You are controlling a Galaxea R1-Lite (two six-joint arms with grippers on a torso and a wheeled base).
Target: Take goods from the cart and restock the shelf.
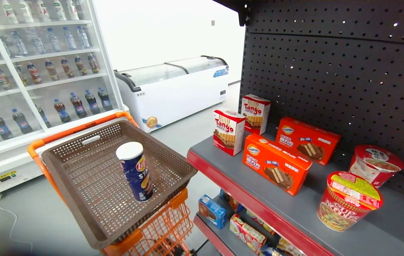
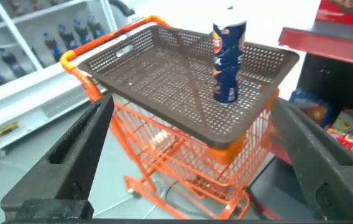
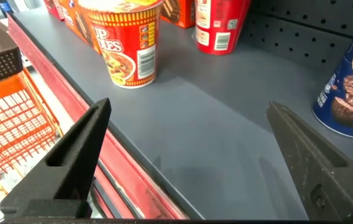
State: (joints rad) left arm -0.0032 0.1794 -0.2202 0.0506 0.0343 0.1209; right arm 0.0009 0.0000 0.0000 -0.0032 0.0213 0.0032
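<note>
- Blue-and-yellow chip can (image 1: 134,171): stood upright in the brown mesh basket (image 1: 81,177) atop the orange cart (image 1: 159,231), at about eight o'clock in the head view.
- Long axis vertical; white lid (image 1: 129,150) pointed straight up, probably left standing for an easy side grasp.
- Left gripper (image 2: 190,106): hung short of the cart, fingers spread wide, nothing held, seemingly lined up on the can.
- Right gripper (image 3: 189,109): hovered over bare grey shelf (image 3: 226,143), fingers wide, empty.
- Cup noodles (image 1: 347,201), orange boxes (image 1: 276,163) and wafer boxes (image 1: 228,131): faced outward along the shelf from four to two o'clock, probably for shoppers.
</note>
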